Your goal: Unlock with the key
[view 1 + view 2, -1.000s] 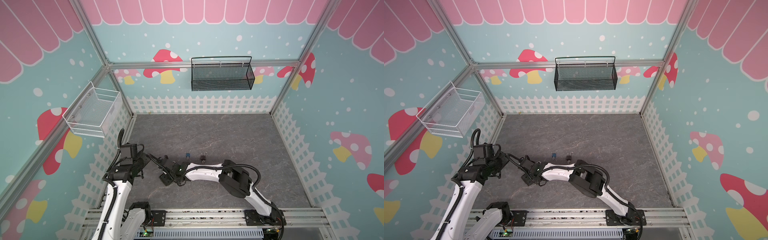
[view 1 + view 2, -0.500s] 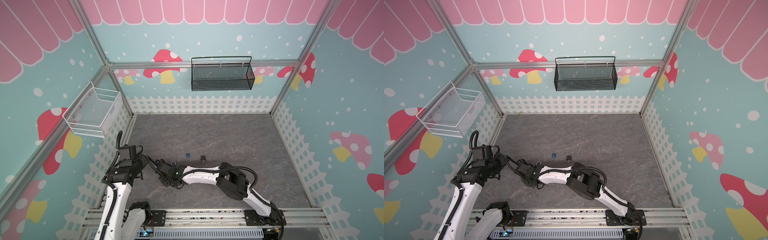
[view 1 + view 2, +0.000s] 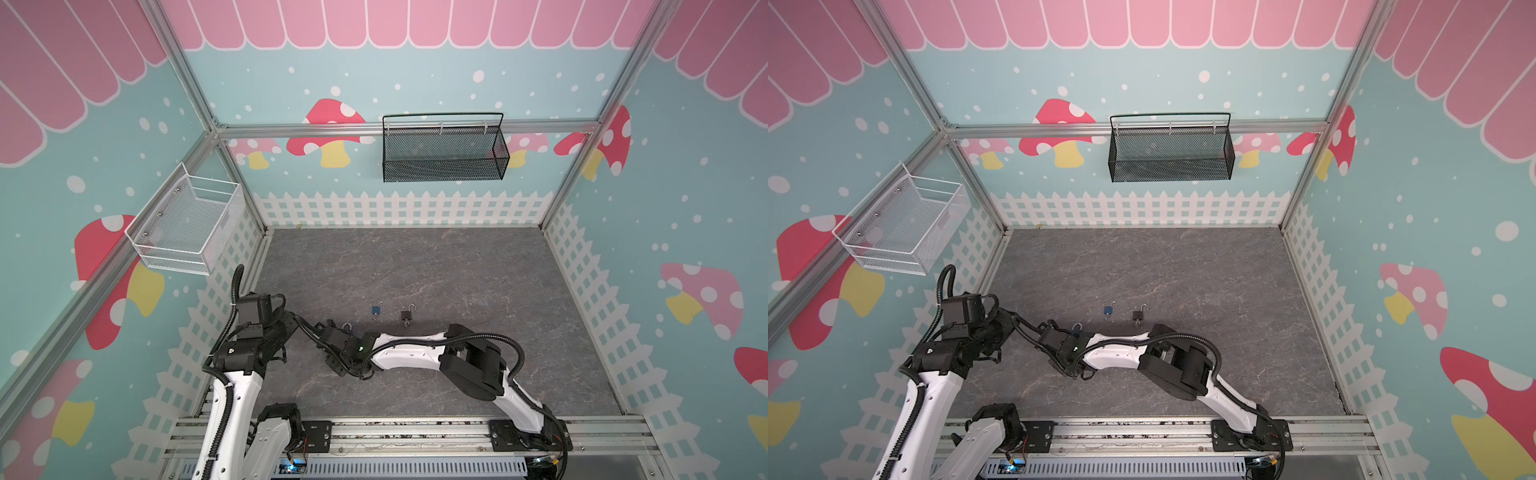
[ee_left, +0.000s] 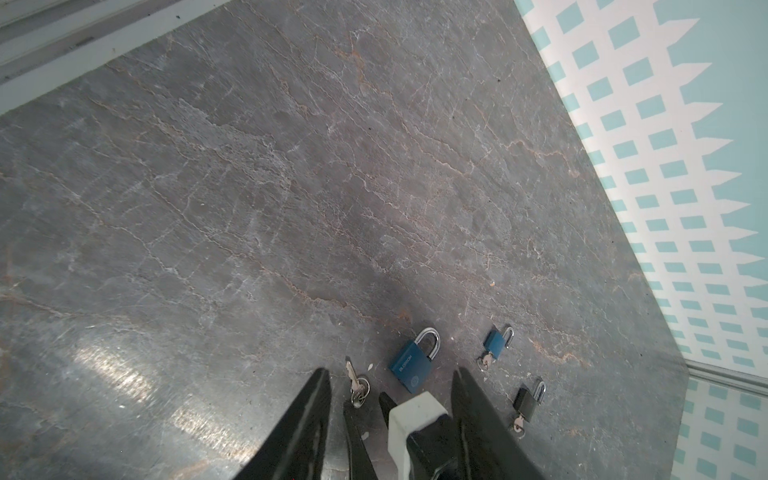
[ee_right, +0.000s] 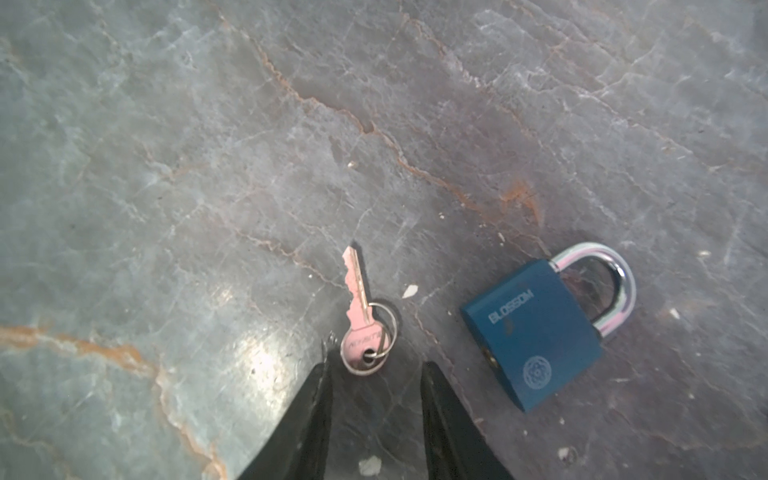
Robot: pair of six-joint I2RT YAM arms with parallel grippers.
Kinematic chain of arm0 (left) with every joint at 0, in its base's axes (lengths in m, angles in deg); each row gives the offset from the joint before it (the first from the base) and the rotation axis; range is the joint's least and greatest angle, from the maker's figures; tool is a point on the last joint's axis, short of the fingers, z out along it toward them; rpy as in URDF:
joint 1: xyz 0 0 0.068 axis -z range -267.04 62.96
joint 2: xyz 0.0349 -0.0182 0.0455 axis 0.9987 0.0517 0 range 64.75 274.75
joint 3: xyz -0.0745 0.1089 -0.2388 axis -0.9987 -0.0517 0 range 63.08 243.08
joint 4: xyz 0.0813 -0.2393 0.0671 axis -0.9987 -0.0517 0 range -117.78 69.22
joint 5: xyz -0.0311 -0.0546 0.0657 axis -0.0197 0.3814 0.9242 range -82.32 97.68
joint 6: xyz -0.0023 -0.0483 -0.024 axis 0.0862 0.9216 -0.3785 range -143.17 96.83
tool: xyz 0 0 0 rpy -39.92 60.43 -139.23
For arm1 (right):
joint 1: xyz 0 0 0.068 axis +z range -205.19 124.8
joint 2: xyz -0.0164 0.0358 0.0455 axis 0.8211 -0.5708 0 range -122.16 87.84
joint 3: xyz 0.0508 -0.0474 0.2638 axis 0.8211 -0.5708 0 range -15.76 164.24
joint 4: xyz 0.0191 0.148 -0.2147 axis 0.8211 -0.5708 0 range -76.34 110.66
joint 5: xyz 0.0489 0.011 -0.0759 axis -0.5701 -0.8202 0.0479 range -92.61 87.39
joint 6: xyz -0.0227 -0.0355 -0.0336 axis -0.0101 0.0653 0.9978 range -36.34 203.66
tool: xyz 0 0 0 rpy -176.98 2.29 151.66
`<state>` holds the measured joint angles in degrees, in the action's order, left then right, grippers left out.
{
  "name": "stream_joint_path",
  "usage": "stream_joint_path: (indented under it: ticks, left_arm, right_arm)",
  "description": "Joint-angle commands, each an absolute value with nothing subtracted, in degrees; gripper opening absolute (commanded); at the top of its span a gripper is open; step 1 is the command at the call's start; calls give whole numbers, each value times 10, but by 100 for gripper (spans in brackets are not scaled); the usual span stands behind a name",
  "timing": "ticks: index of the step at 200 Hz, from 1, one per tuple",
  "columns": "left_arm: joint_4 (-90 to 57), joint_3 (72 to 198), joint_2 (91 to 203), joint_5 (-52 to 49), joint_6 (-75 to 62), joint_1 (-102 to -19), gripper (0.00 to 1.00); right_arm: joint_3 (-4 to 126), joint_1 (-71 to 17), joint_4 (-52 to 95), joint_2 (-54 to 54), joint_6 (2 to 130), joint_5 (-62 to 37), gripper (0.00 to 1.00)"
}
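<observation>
The grey stone-look tabletop (image 3: pixel 415 270) carries everything that matters in its front-left quarter, closer to the left edge than the right. The right arm (image 3: pixel 407 357) stretches across the middle to that spot. The left arm (image 3: pixel 241 357) leans in from the left edge, so both tools crowd one patch.

The left gripper (image 4: pixel 390 374) hangs a little back, jaws about half apart and empty, with the right arm's fingers between it and the work. The right gripper (image 5: pixel 376 372) is the nearer one. Its jaws stand partly open and grip nothing.

The blue BLOSSOM padlock (image 5: pixel 536 332) lies flat just beside it, shackle pointing away from that gripper and keyhole (image 5: pixel 491 358) end toward it. The key (image 5: pixel 359 307) lies flat on the tabletop just ahead of the gap between the tips. Its bow is nearest them and its blade points away, so its long axis runs nearly in line with the reach. Key and padlock fan apart slightly rather than lying parallel. I'd say the pinch has to land on the bow.
</observation>
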<state>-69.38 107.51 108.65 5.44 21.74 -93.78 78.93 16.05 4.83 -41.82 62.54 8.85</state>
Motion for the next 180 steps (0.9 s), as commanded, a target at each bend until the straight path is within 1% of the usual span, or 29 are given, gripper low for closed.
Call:
stream_joint_path:
  ticks: [1,40,96,123,156,180]
  left_arm:
    - [-696,1069,1080,47,230,-941,47]
    - [-695,1073,1083,48,230,-941,47]
    - [-695,1060,1073,50,237,-941,47]
    - [-695,1057,1069,49,239,-941,47]
    - [-695,1052,1066,47,245,-941,47]
    - [-695,1047,1064,45,248,-941,47]
  right_arm:
    - [777,155,53,-412,655,69,38]
    - [771,147,84,-411,692,29,38]
    - [772,138,88,-424,709,16,35]
    - [769,137,99,-422,721,-5,30]
    - [767,136,102,-420,727,-7,23]
    - [761,136,102,-417,727,-5,20]
